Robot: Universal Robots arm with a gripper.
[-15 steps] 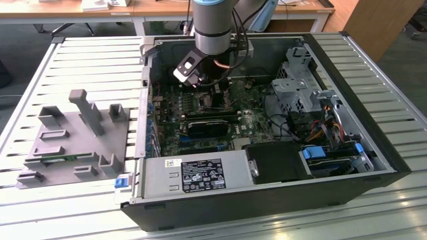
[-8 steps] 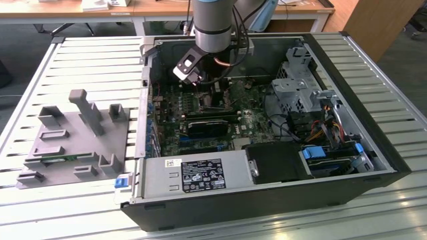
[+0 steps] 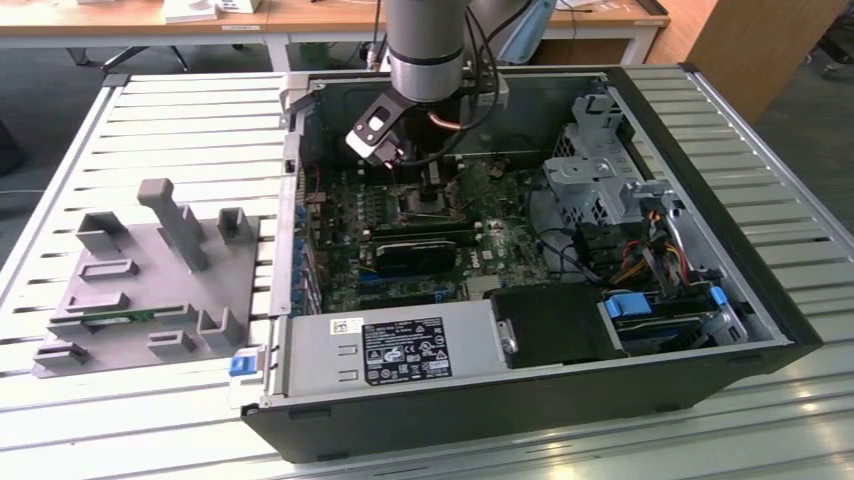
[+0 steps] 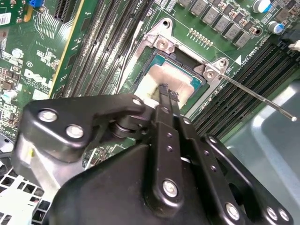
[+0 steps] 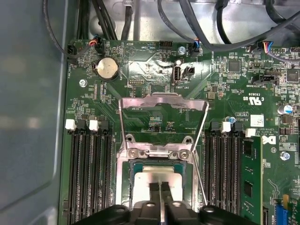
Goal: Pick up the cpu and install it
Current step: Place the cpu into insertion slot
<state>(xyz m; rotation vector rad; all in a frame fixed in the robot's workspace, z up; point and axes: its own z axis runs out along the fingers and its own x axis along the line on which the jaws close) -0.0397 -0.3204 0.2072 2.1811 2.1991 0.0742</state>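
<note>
Two memory-slot banks (image 5: 89,168) flank the socketed cpu (image 5: 149,176) under closed jaws.

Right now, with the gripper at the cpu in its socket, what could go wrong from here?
1. The gripper, fingers shut, is at the cpu top; pushing a chip not seated flat might harm the socket.
2. The load plate is open and the lever free, so a nudge could shift the cpu.

Bright, even light; cpu (image 4: 174,76) glares, perhaps overexposed.

Slatted metal table (image 3: 174,120) w/ wooden desks (image 3: 334,15) behind, dark floor (image 3: 54,80).
</note>
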